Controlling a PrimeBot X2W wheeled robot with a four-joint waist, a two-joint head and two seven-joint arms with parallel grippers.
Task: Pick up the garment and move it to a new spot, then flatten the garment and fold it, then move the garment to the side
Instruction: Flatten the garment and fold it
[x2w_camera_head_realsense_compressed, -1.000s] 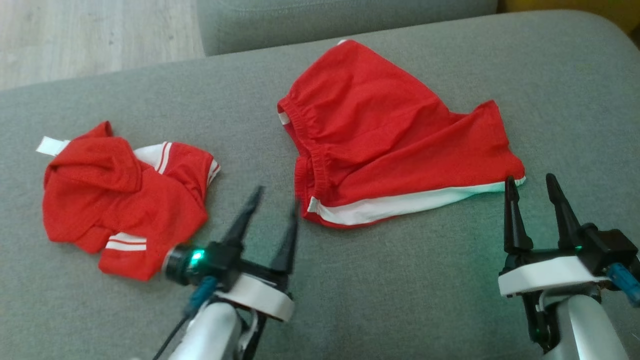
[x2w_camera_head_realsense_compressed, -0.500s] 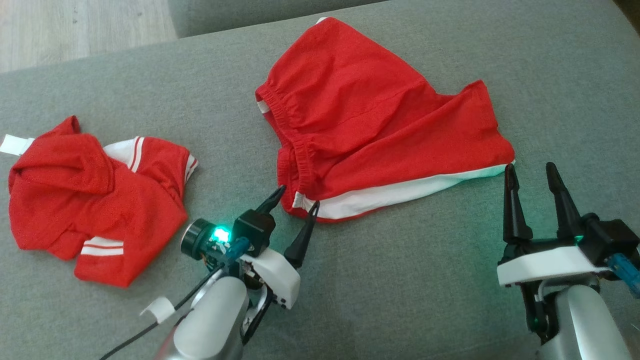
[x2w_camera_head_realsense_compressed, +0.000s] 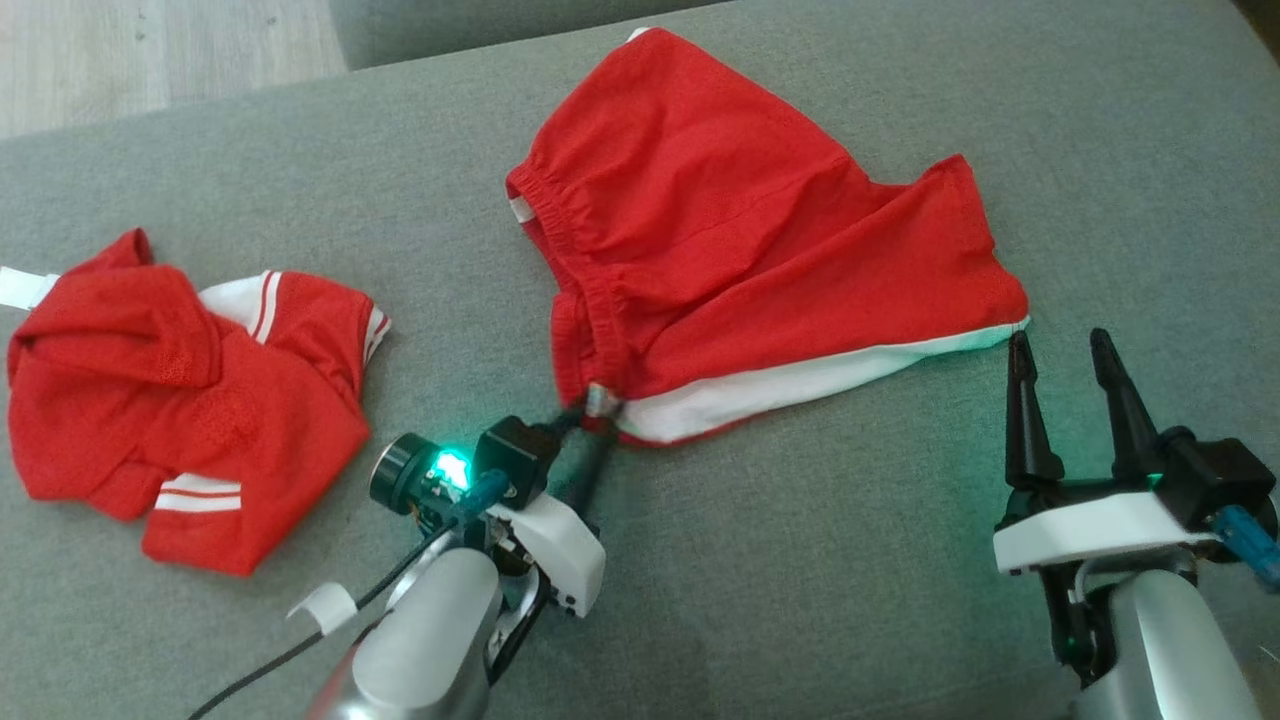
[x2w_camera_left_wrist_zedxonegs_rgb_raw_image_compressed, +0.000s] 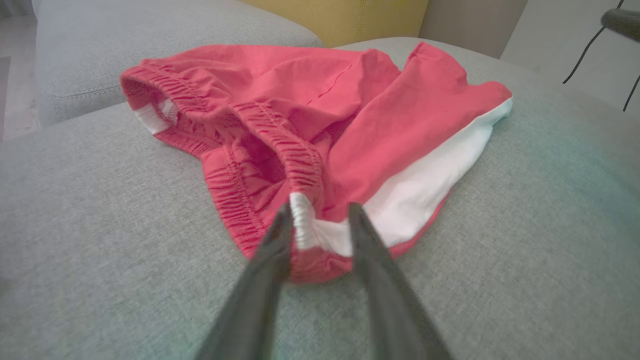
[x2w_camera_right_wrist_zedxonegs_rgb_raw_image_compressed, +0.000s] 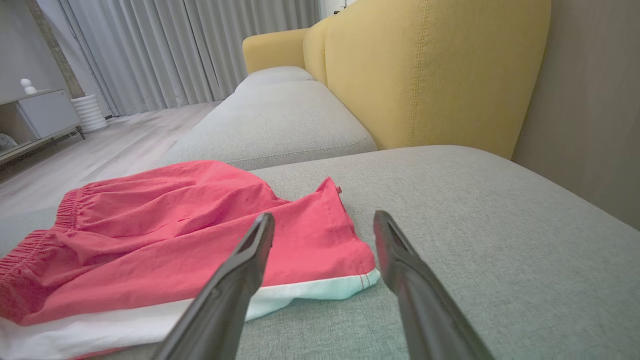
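The left end effector (x2w_camera_left_wrist_zedxonegs_rgb_raw_image_compressed: 320, 224) sits at the near left corner of the red fabric shorts (x2w_camera_head_realsense_compressed: 760, 230), one dark finger on each side of the white end of the gathered elastic waistband. The fingers stand narrowly apart with the bunched corner between them. Whether they actually pinch the cloth I cannot tell.

The right end effector (x2w_camera_head_realsense_compressed: 1060, 340) has its fingers spread wide with nothing between them. It is just beside the shorts' near right corner, where the white side stripe ends, and looks clear of the cloth.

The shorts lie mostly flat but rumpled on the grey woven sofa seat cushion (x2w_camera_head_realsense_compressed: 850, 560), reaching from about its middle to its far edge. The waistband is towards the cushion's left, puckered and partly folded over. The leg hems are towards the right, and the white stripe runs along the near side.

Well apart from them, near the cushion's left edge, is a crumpled red mesh jersey with white-striped trim (x2w_camera_head_realsense_compressed: 180, 400).
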